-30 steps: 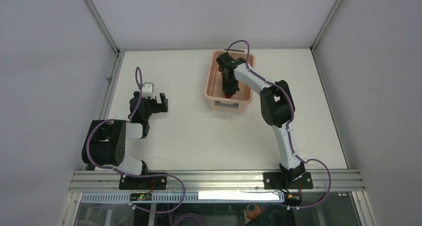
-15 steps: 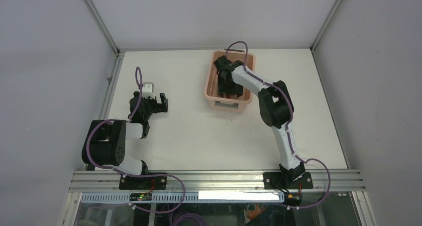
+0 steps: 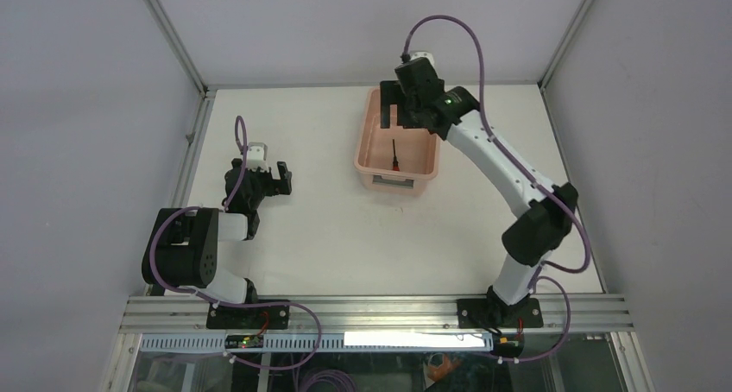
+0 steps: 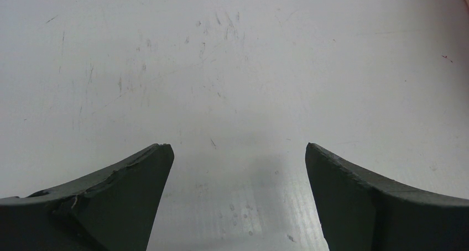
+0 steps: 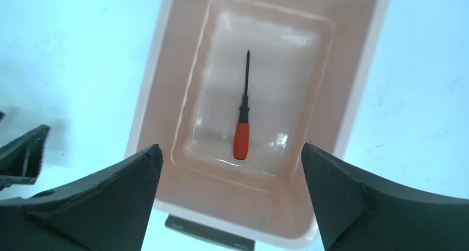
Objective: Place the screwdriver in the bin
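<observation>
The screwdriver (image 5: 243, 115), with a red handle and a thin black shaft, lies flat on the floor of the salmon-pink bin (image 5: 343, 96), touching nothing else. From above, the screwdriver (image 3: 395, 153) sits near the middle of the bin (image 3: 367, 142). My right gripper (image 5: 229, 146) hangs well above the bin, open and empty, fingers spread wide. In the top view the right gripper (image 3: 404, 109) hovers over the bin's far end. My left gripper (image 4: 236, 145) is open over bare table, also empty; seen from above, the left gripper (image 3: 274, 178) stays far left of the bin.
A small dark handle (image 5: 210, 234) sticks out from the bin's near short side. White tabletop (image 3: 328, 228) surrounds the bin. Grey walls and metal frame rails (image 3: 194, 142) border the table. The right arm's elbow (image 3: 539, 228) stands at the right.
The right gripper opened and let go of the screwdriver, which now lies in the bin. The right arm rose and drew back toward the bin's far end. The left arm has not moved.
</observation>
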You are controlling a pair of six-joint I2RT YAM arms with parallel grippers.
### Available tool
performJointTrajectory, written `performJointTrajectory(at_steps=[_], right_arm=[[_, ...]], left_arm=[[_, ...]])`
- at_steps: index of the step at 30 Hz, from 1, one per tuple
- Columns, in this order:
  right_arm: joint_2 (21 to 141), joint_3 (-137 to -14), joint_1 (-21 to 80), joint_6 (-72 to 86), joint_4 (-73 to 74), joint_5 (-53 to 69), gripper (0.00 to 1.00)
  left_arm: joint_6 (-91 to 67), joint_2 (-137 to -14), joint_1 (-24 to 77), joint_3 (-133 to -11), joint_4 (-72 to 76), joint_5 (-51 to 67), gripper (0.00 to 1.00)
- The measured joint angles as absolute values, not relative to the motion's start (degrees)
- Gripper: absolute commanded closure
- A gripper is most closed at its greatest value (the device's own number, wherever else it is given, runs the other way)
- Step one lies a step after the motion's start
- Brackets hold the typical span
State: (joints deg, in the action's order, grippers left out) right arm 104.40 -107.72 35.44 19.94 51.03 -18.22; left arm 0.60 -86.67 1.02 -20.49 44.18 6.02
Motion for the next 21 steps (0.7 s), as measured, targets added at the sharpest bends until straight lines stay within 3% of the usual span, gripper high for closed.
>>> performJointTrajectory(at_steps=[5,13,21], right_arm=[[89.32,-96.03,32.58,15.38,44.12,-19.70,0.01],[69.95,-66.78,14.00,9.98,31.07,-16.03,0.01],[53.58,-41.34,12.58,8.29,20.12,-9.96,0.01]], left_arm=[[0.60,-86.67,1.02,-20.49,44.18,6.02,0.01],[0.60,-86.67,1.02,-20.49,44.18,6.02,0.01],[0.60,-86.67,1.02,-20.49,44.18,6.02,0.01]])
